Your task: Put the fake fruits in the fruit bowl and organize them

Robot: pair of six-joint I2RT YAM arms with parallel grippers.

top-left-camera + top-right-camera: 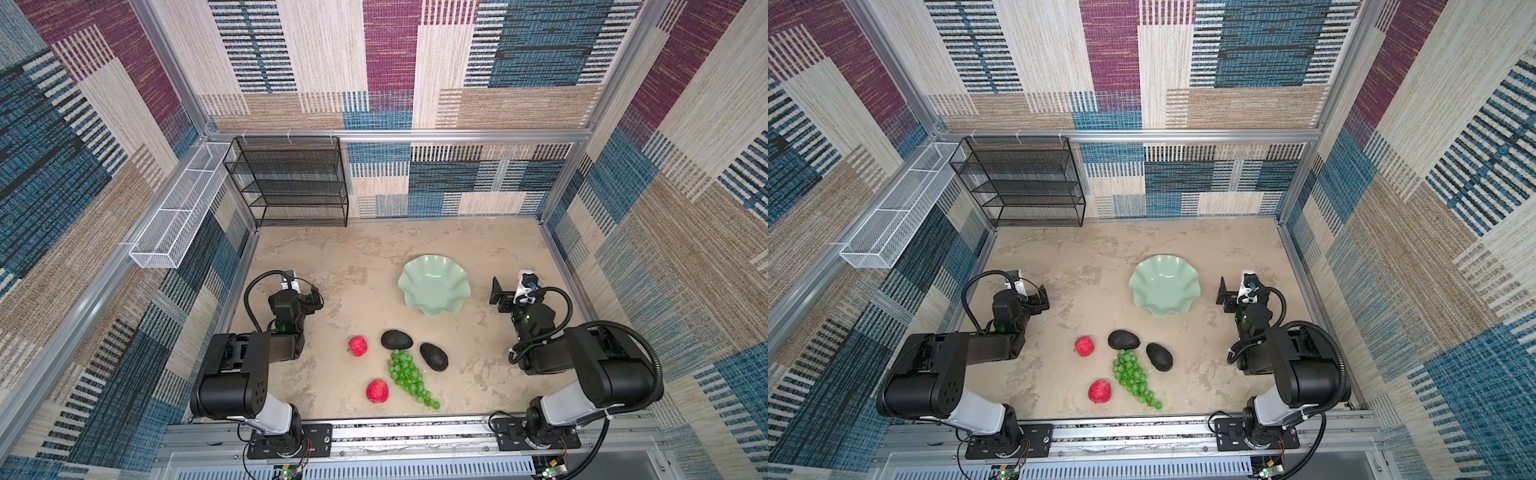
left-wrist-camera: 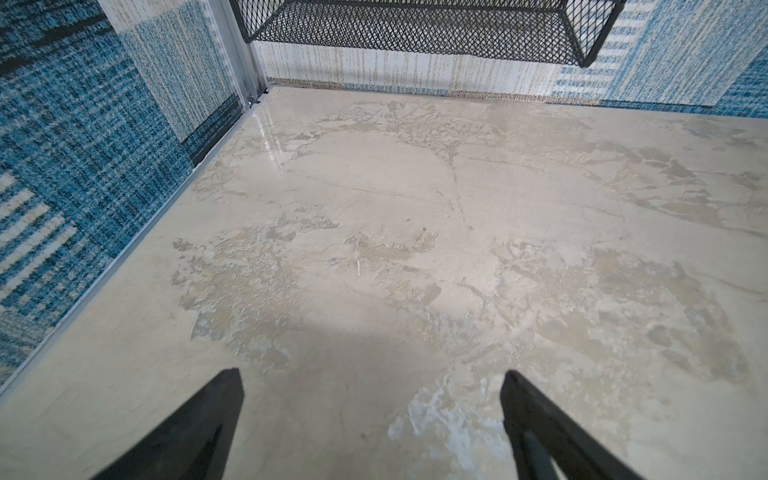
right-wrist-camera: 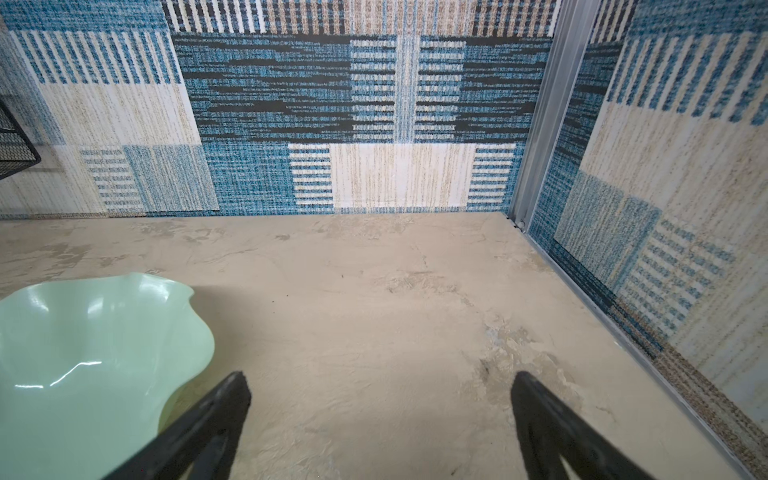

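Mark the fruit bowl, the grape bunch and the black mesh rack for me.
fruit bowl (image 1: 434, 286): in a top view, on its bare inner floor.
grape bunch (image 1: 405, 374): in a top view, on its wide upper part.
black mesh rack (image 1: 1025, 187): in a top view, on a middle shelf.

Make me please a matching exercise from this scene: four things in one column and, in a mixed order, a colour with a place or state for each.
Column A
1. fruit bowl
2. grapes
3. wire rack
4. right gripper

Column B
a. glossy green, lying flat
b. black, at the far back left
c. pale mint, empty
d. open, holding nothing

Pairs: 1-c, 2-a, 3-b, 4-d
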